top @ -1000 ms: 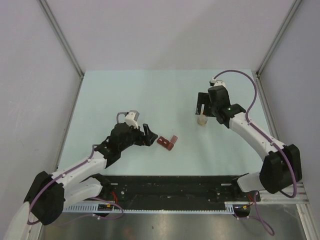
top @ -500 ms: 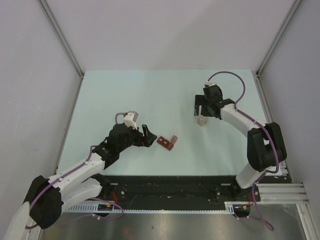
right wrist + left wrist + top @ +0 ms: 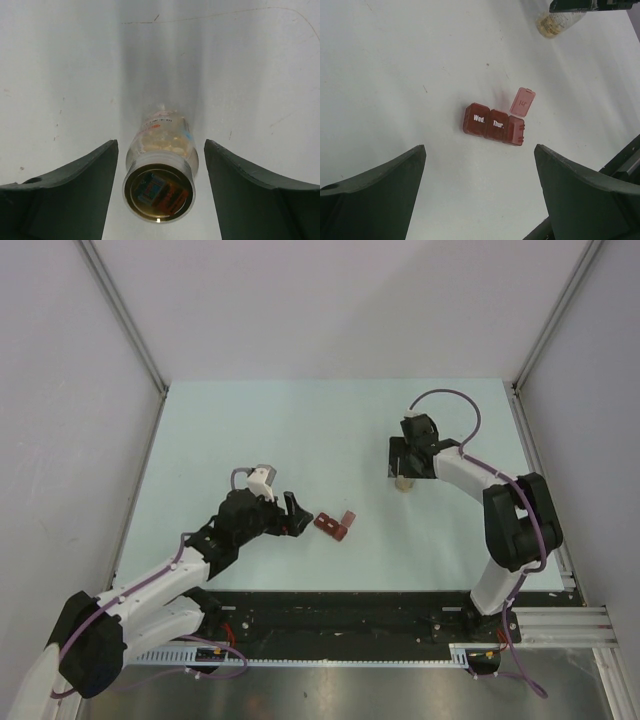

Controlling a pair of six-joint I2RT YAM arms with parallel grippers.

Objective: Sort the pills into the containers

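Observation:
The dark red pill box (image 3: 335, 526) lies on the table, also in the left wrist view (image 3: 493, 124). Its "Wed." and "Thur." lids are shut and its right-end lid (image 3: 522, 101) stands open. My left gripper (image 3: 292, 514) is open and empty just left of the box, which lies ahead of its fingers (image 3: 385, 185). A small clear round bottle (image 3: 403, 481) stands at the right, with pale tan pills (image 3: 164, 144) inside it. My right gripper (image 3: 160, 182) is open and straddles the bottle (image 3: 159, 175) without touching it.
The pale green table (image 3: 300, 430) is walled by grey panels at the back and both sides. The bottle and my right gripper (image 3: 590, 5) show at the top edge of the left wrist view. A black rail (image 3: 340, 615) runs along the near edge.
My right arm has folded in, its elbow swinging left and back, and its gripper has moved down and stays around the bottle. The left arm has barely moved.

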